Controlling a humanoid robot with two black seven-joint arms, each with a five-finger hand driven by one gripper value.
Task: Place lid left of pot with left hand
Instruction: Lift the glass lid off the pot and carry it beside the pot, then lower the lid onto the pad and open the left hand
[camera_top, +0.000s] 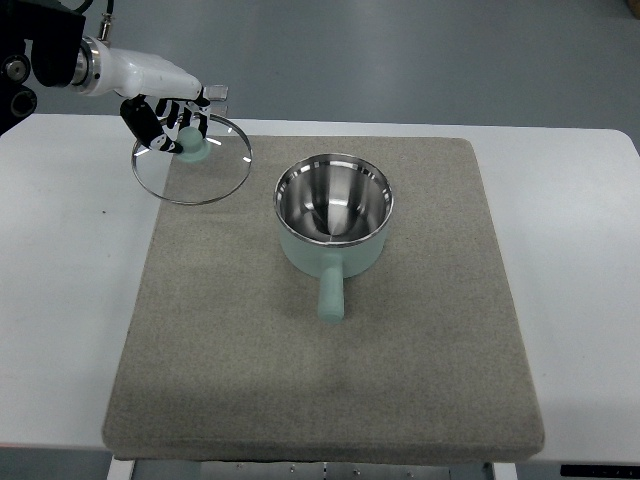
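Glass round lid with a mint-green knob (192, 160), gripped by that knob in the left robot hand (172, 122) at upper left, should lower flat onto the grey mat (300, 380), clear of the mint-green steel-lined pot (333, 215) before release.

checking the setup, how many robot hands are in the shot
1. The left hand is at the top left, fingers closed on the knob of the glass lid, left of the pot on the grey mat. The right hand is out of view.
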